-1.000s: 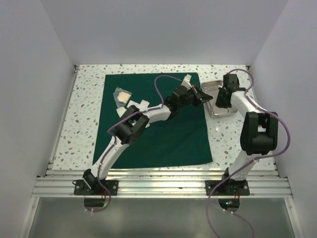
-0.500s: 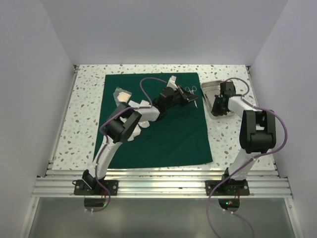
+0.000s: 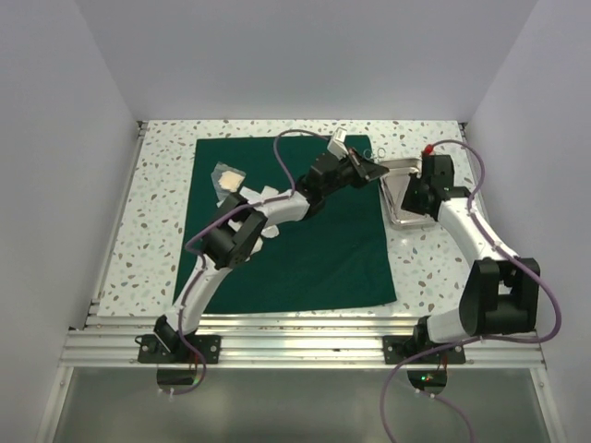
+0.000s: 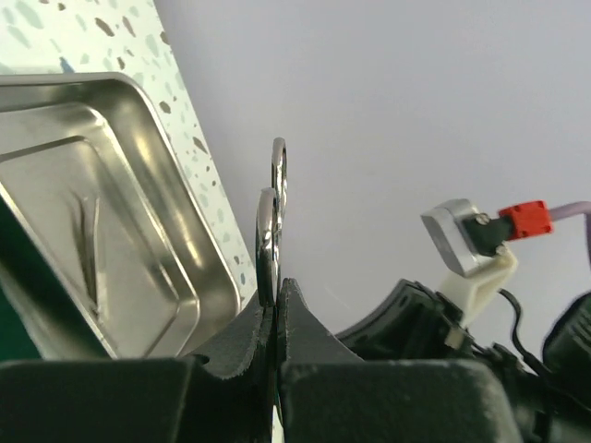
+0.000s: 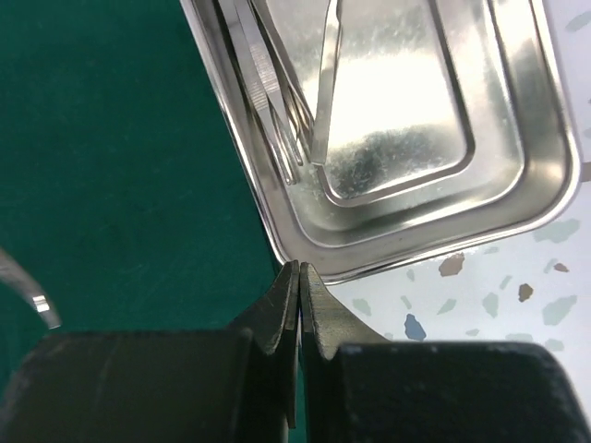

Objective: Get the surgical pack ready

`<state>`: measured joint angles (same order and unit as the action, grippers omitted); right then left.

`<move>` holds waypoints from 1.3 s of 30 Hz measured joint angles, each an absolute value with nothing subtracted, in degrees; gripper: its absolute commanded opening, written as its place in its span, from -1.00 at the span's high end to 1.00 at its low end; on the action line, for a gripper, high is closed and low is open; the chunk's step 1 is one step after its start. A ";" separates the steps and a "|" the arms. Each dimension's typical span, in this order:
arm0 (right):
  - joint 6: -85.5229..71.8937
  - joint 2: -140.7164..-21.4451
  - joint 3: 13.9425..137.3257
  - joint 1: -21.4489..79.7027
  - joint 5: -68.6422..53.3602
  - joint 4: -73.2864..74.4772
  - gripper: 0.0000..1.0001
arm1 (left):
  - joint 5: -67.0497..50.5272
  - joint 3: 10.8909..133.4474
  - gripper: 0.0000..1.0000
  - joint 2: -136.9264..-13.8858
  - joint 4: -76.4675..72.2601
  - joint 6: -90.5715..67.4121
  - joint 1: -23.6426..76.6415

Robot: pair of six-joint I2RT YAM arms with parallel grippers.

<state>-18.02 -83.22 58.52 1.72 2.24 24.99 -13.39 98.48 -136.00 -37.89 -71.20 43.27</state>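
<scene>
The green drape [image 3: 295, 249] lies spread flat at the table's middle, and the steel tray [image 5: 554, 138] sits just beside its edge at 2 o'clock. The left gripper [image 4: 275, 295] is clenched on a pair of scissors [image 4: 269, 226], rings upward, by the tray's 9 o'clock rim. The right gripper [image 5: 300, 277] is clenched on nothing at the tray's 7 o'clock corner. This looks like the instrument-loading step. Next, the scissors probably need lowering into the tray beside the tweezers [image 5: 325, 83], then releasing.

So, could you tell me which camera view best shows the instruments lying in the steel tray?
The right wrist view: it looks down into the steel tray, where the instruments lie close and sharp. The left wrist view shows one dimly, at a slant; in the top external view they are too small.
</scene>
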 measured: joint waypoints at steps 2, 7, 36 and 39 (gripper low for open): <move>-18.02 -81.97 59.37 1.72 3.31 25.74 0.95 | -13.06 102.32 1.00 -138.06 -36.91 -70.72 44.03; -18.22 -77.82 59.99 1.58 8.38 26.98 0.99 | -12.25 113.49 1.00 -145.40 -33.91 -70.43 46.72; -18.59 -73.14 58.61 1.43 12.64 25.47 1.00 | -5.48 128.35 0.43 -159.24 -23.94 -69.32 49.67; -18.59 -73.14 58.41 1.43 12.64 25.41 1.00 | -5.39 128.38 0.09 -159.22 -24.16 -69.38 49.67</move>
<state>-18.59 -73.14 58.41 1.43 12.64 25.41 -5.39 128.38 -159.22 -24.16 -69.38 49.67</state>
